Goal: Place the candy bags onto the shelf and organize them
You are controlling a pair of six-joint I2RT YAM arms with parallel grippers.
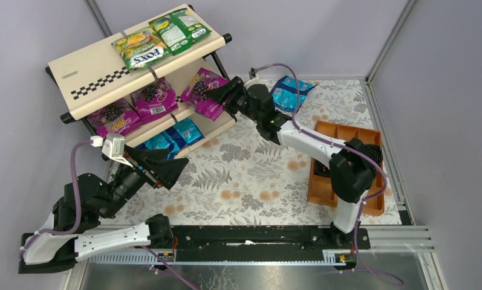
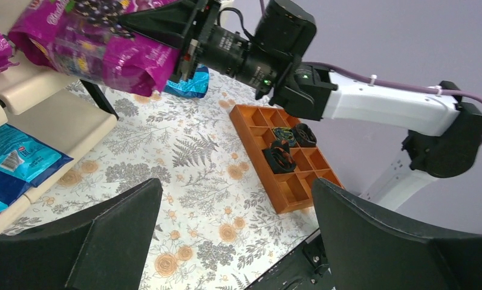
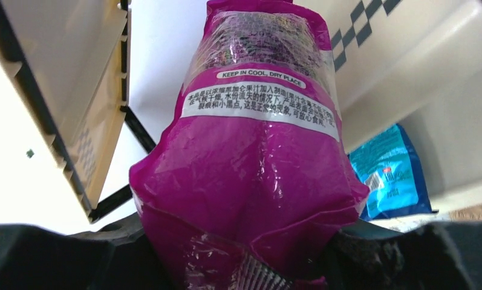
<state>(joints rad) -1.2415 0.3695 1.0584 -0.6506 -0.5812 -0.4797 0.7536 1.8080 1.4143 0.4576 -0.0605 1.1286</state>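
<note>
The shelf (image 1: 93, 66) stands at the back left. Two green FOX'S bags (image 1: 143, 48) lie on its top board, two magenta bags (image 1: 114, 115) on the middle board and blue bags (image 1: 172, 136) on the bottom board. My right gripper (image 1: 226, 95) is shut on a third magenta bag (image 1: 202, 92) and holds it at the right end of the middle board; the bag fills the right wrist view (image 3: 250, 169) and shows in the left wrist view (image 2: 99, 48). A blue bag (image 1: 289, 92) lies on the table behind my right arm. My left gripper (image 1: 169, 170) is open and empty in front of the shelf.
An orange-brown compartment tray (image 1: 347, 169) with black coiled items stands at the right, also in the left wrist view (image 2: 283, 157). The floral mat (image 1: 250, 175) covers the table. Grey walls enclose the workspace.
</note>
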